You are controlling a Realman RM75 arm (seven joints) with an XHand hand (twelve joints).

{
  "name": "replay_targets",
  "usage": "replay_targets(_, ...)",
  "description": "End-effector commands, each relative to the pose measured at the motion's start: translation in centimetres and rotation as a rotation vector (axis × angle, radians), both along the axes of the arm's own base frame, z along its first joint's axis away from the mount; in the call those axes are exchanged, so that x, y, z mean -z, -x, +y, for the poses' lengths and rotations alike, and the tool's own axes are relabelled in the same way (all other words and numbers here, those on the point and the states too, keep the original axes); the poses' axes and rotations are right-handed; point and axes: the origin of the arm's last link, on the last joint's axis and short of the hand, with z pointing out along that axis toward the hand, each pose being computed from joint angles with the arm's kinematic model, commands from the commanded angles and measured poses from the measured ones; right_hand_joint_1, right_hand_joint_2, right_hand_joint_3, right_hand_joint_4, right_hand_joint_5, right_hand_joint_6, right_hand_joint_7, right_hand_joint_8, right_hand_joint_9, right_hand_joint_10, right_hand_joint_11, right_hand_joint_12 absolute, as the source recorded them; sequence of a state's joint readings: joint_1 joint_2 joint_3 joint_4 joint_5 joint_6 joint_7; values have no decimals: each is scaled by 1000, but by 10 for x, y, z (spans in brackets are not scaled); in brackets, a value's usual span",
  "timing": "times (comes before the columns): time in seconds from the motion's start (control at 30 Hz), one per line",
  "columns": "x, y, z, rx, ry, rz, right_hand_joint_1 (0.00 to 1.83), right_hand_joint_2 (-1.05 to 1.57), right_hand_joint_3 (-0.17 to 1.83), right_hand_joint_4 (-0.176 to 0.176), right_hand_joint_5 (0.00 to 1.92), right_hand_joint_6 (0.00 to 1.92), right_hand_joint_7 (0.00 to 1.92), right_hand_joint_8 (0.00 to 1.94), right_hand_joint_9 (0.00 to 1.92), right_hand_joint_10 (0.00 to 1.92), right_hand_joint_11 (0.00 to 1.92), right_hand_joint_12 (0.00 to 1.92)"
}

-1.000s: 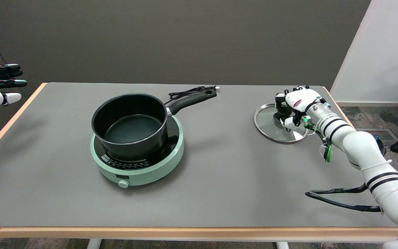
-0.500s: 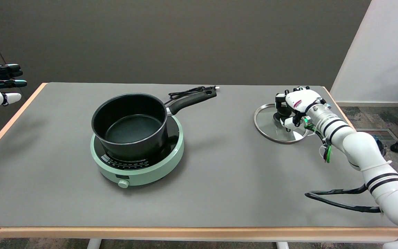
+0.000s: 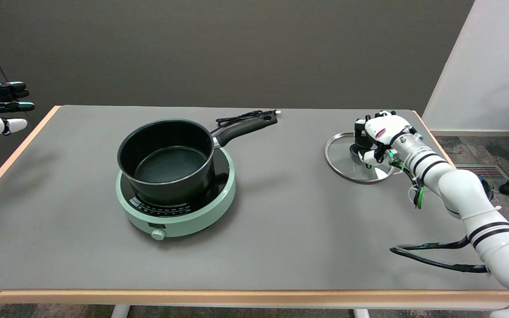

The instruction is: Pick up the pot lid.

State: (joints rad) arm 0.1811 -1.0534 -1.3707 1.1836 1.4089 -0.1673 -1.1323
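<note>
The right hand [image 3: 378, 138] sits over the lid [image 3: 347, 160] at the table's right side, its fingers curled in around the black knob [image 3: 360, 143] at the lid's centre. From this angle the knob looks enclosed, but whether the fingers press it firmly or only ring it I cannot tell. The lid lies flat on the table [image 3: 281, 229], glass side showing, steel rim all round, well right of the stove [image 3: 179, 212].

Nearest the camera, a black cable [image 3: 431, 258] loops on the table under the arm. Further in, the green stove carries the open pot [image 3: 166, 157], its handle pointing far right toward a coiled cord [image 3: 241, 117].

To do the step well, I judge the fingers should close under the knob's flare before any lift, so the lid hangs from the grip rather than from friction. Then rise straight up and slowly; a tilted pull could let the rim drag or let the heavy glass swing and slip out.
</note>
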Motion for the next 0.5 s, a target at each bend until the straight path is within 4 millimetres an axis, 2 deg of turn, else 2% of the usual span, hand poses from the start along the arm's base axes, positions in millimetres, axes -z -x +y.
replay_targets(0.03,1,3,2,7,-1,-6,1155,1195,117,-26,620,1554,846,1235,780,1436,169,1921)
replay_targets(0.5,-3,4,0,15,3,-6,1169,1184,101,-36,648,1523,884,1148,825,1313,164,1921)
